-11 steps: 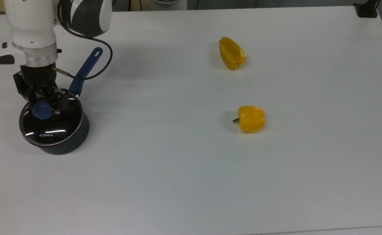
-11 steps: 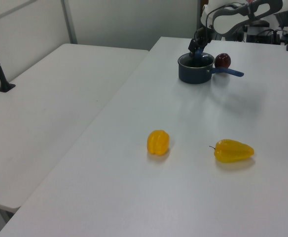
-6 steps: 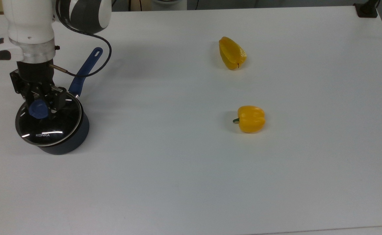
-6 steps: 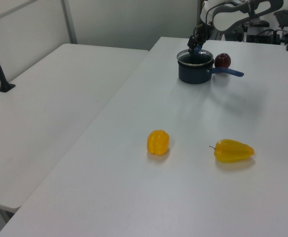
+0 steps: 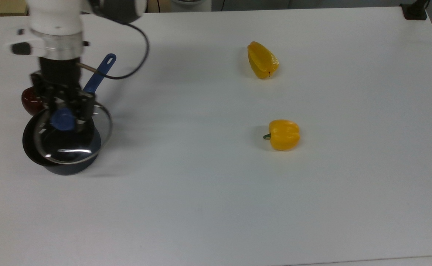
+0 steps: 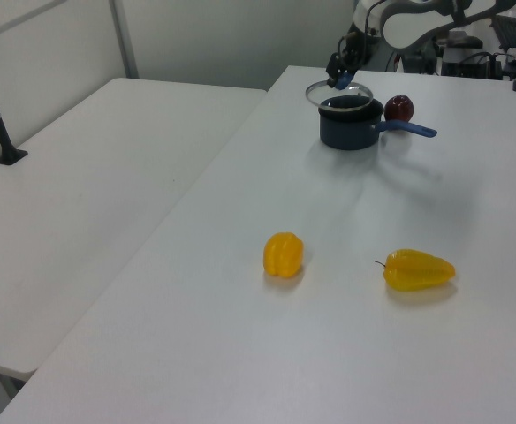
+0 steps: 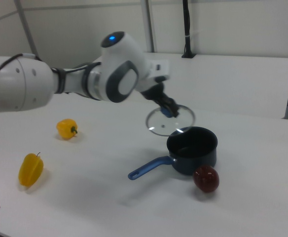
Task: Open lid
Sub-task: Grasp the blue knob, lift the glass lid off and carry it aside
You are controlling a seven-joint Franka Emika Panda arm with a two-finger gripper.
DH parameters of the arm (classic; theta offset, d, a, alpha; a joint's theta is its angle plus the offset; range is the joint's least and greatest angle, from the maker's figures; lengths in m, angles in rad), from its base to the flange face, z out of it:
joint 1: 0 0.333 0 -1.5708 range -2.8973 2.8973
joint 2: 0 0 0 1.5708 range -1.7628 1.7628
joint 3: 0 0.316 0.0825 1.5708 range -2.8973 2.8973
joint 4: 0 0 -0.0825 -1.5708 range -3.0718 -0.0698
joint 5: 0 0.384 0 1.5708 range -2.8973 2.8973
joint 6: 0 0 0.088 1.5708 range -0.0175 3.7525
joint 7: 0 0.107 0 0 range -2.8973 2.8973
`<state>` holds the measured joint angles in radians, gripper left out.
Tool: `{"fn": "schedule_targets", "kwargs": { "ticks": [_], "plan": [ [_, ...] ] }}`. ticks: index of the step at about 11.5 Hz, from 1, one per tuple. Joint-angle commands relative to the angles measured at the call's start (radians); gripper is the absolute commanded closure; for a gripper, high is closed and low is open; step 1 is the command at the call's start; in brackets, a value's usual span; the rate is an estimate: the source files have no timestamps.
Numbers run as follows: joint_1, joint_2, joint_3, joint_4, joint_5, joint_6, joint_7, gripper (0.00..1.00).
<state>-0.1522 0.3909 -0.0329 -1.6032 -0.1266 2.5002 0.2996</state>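
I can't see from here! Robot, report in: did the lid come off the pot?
End effector shut on the lid's blue knob. Lid lifted clear of the saucepan, hanging tilted beside its rim. Nothing in the way; red fruit sits by the saucepan.

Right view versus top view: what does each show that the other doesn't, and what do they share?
The right view alone shows the lid hanging clear above the saucepan, tilted, with the pan's dark inside open to view, and the arm's large joints. The top view alone shows the lid overlapping the pan rim, shifted toward the top view's right. Both show the gripper shut on the blue knob, the two yellow peppers, the dark red fruit and the white table.
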Motion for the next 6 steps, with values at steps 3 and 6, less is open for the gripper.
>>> {"fn": "schedule_targets", "kwargs": {
  "ticks": [3, 6],
  "plan": [
    [0.225, -0.066, -0.007, -0.153, -0.168, -0.021, 0.341, 0.61],
    [0.311, -0.037, -0.005, -0.172, -0.168, -0.018, 0.387, 0.61]
  ]
}}
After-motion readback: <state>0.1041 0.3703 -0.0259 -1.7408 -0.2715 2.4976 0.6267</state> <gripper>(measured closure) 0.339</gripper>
